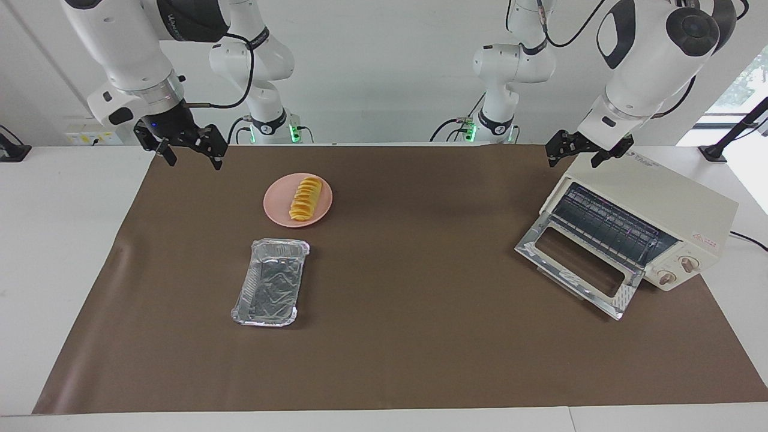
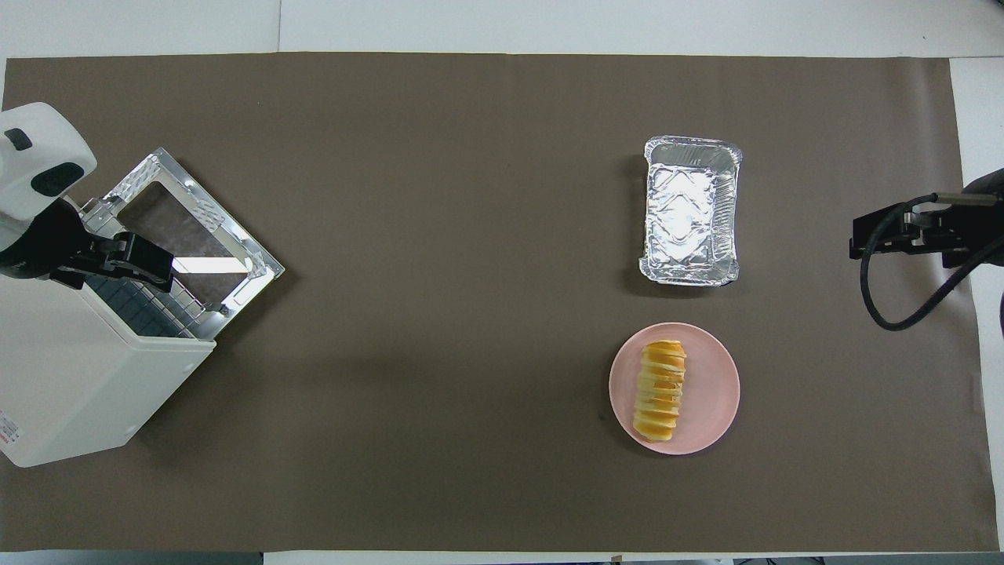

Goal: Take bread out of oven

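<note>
The right gripper (image 1: 189, 151) is seen spread open and empty above the table's edge; the left gripper (image 1: 585, 153), likewise open, hangs over the oven (image 1: 654, 198). The bread (image 1: 306, 198) lies on the pink plate (image 1: 277, 207), door (image 1: 579, 270) folded down.

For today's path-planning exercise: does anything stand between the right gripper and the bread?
Nothing visible does. The bread lies on the pink plate, out of the open oven. The right gripper hangs near the mat's edge, with only bare mat between them. The foil tray sits farther from the robots.
</note>
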Tool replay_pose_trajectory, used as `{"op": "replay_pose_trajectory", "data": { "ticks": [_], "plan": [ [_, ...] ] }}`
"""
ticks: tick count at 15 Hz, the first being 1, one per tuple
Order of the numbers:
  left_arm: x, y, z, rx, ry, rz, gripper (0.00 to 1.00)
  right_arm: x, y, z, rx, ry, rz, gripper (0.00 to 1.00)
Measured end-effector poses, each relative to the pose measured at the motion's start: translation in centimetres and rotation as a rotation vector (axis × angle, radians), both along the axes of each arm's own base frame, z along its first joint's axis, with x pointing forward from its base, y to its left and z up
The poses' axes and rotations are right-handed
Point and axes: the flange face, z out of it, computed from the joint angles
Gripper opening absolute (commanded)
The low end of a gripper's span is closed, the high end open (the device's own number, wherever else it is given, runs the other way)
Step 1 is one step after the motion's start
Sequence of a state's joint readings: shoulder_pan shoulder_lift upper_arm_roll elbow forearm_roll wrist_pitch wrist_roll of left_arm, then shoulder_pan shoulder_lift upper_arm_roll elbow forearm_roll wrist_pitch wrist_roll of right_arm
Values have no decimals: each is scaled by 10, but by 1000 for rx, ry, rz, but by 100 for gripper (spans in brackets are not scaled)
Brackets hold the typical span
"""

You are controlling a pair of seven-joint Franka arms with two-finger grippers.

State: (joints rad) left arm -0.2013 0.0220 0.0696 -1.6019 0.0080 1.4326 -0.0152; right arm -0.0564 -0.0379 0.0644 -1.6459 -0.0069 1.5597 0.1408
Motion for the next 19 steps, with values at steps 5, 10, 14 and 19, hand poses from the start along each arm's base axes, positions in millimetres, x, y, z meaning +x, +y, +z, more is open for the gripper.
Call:
{"op": "replay_pose_trajectory", "data": {
  "ticks": [5, 10, 14, 19],
  "plan": [
    [0, 0, 0, 0, 0, 0, 100, -1, -2, -2, 4, 11, -5, 100],
    [0, 0, 0, 0, 0, 0, 100, -5, -2, -4, 6, 43, 25, 100],
    [0, 0, 0, 0, 0, 0, 100, -5, -1, -4, 8, 44, 56, 100],
    [0, 0, 0, 0, 0, 0, 100, -6, 1, -5, 9, 55, 69, 100]
  ]
}}
